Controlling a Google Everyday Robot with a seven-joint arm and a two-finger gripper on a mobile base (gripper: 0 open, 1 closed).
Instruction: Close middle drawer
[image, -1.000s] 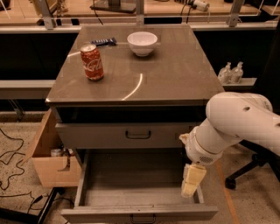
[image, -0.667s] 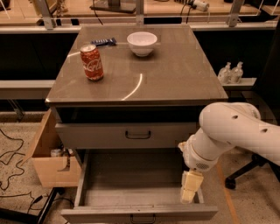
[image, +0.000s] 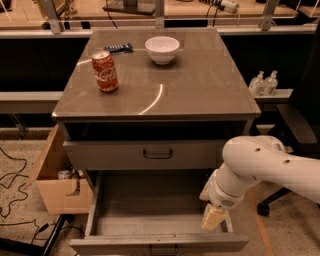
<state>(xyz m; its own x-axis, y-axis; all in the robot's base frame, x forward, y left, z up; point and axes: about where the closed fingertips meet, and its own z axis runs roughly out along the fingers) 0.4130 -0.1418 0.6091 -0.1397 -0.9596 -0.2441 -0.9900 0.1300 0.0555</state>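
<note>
The middle drawer (image: 100, 200) of the grey-brown cabinet stands pulled far out, its wide tray bare inside. Its low front panel (image: 115, 245) with a small dark loop handle (image: 163, 248) is at the bottom edge of the view. The drawer above it (image: 110, 155) is closed and has a similar dark handle (image: 157, 154). My gripper (image: 213, 218), tan-tipped on a white arm (image: 265, 167), hangs inside the open drawer at its front right corner, just behind the front panel and close to the right wall.
On the cabinet top (image: 200, 85) stand a red soda can (image: 105, 71), a white bowl (image: 162, 49) and a dark snack bar (image: 118, 48). An open cardboard box (image: 55, 182) sits on the floor at the left, cables beside it. A chair base (image: 272, 202) is at the right.
My arm has come lower and a little left, and the gripper has moved toward the drawer's front right corner. The drawer has not visibly moved.
</note>
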